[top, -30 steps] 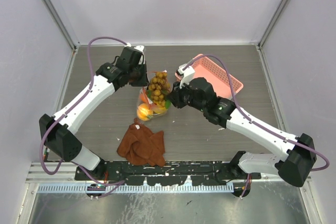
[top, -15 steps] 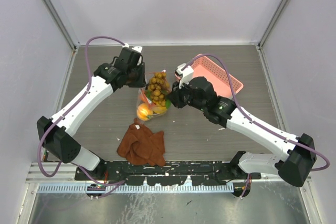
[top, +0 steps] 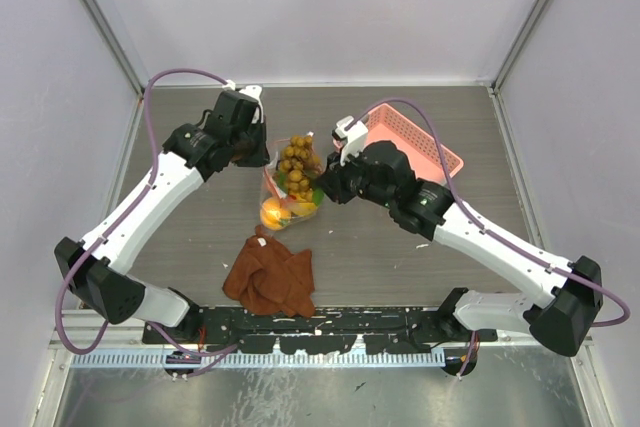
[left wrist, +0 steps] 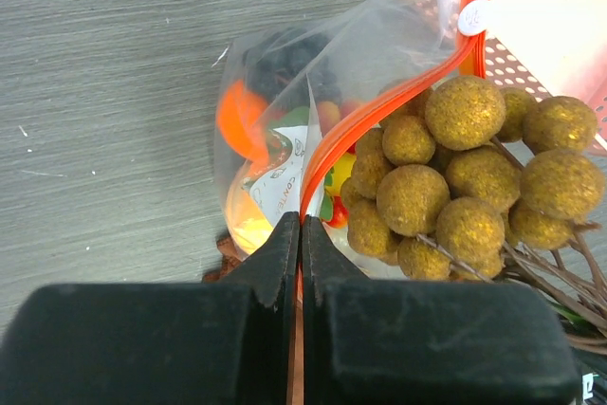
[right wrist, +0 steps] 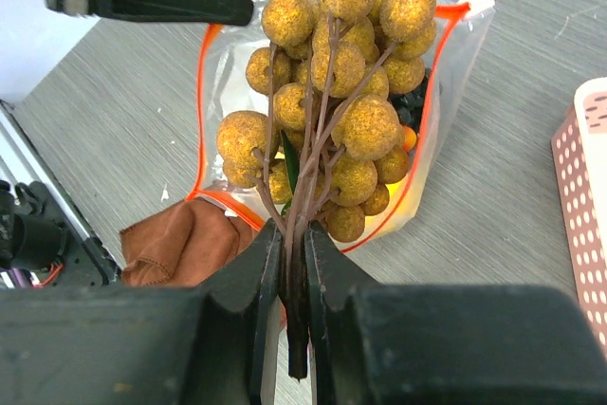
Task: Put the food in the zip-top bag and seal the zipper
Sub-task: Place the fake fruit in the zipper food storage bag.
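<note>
Over open bag (right wrist: pixel 226 62): brownish-green longans (right wrist: pixel 346 125) (knobbly, matte).

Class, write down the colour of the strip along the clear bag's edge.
The zipper strip is orange-red; clearest in the left wrist view.

Your top camera looks steeply down from above and behind the arm bases and takes in the whole table (top: pixel 370 257). Each wrist camera sits just behind its own fingers and looks along them at very close range, with the left gripper (left wrist: pixel 302 227) and the right gripper (right wrist: pixel 294 234) filling the bottom edge. All three views share the zip-top bag (top: pixel 285 202) and the brownish-green longans (top: pixel 298 159).
</note>
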